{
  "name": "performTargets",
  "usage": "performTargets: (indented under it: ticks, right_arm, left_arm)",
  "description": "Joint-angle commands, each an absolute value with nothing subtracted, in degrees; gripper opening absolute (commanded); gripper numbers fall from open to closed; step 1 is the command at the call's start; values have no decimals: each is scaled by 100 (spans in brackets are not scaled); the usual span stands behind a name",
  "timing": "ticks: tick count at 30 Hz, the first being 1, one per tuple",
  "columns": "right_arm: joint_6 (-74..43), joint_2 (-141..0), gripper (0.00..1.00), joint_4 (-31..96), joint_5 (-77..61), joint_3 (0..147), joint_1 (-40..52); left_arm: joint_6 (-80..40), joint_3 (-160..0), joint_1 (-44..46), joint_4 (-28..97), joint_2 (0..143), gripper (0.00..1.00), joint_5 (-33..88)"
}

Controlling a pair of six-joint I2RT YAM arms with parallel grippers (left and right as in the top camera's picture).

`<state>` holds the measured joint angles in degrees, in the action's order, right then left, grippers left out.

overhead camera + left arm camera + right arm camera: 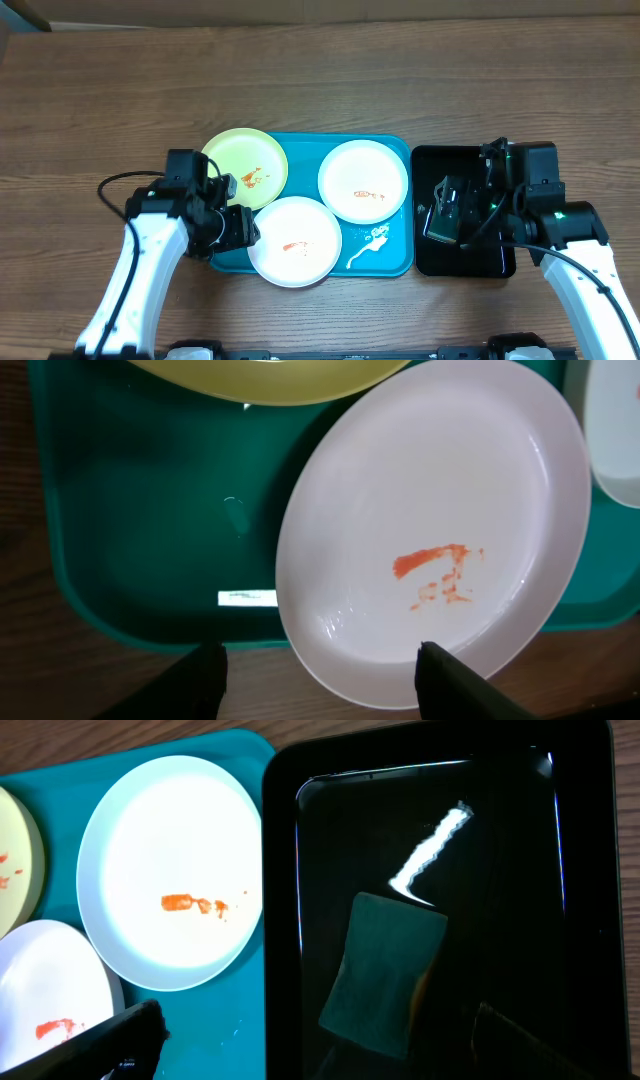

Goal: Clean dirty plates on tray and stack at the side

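We judge the left claw [320,650], fingers apart at the nine o'clock rim of the near white round plate [295,242], is set to steady it, while the right claw [318,1010], also spread and empty, hangs over the dark green rectangular sponge [385,975] in the glossy black plastic tray [465,262] to fetch it. On the wooden counter [320,80] we count three smeared plates on one large turquoise plastic tray [395,262]: that one at six o'clock, a second white plate [363,180] at two, a pale yellow-green plate [245,167] at ten; one sponge, two claws

table [320,80]: brown wood | on it: turquoise tray [304,160], black tray [450,160] just beside
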<state>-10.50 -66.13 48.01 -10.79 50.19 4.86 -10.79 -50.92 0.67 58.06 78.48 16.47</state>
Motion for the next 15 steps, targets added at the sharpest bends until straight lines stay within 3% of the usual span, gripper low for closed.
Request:
performTargets:
  ticks: [1, 12, 15]
  right_arm:
    - [-1070, -6624, 100, 4768, -1144, 5179, 447]
    - [-1070, -6626, 100, 4768, -1144, 5179, 447]
    - [-1070, -6626, 100, 4764, -1144, 5179, 447]
  left_arm:
    - [-1079, -5218, 75, 5752, 8187, 61, 1592]
    - [-1079, -5216, 78, 5435, 9275, 46, 1612]
    - [-1079, -5216, 78, 5413, 9470, 36, 1612]
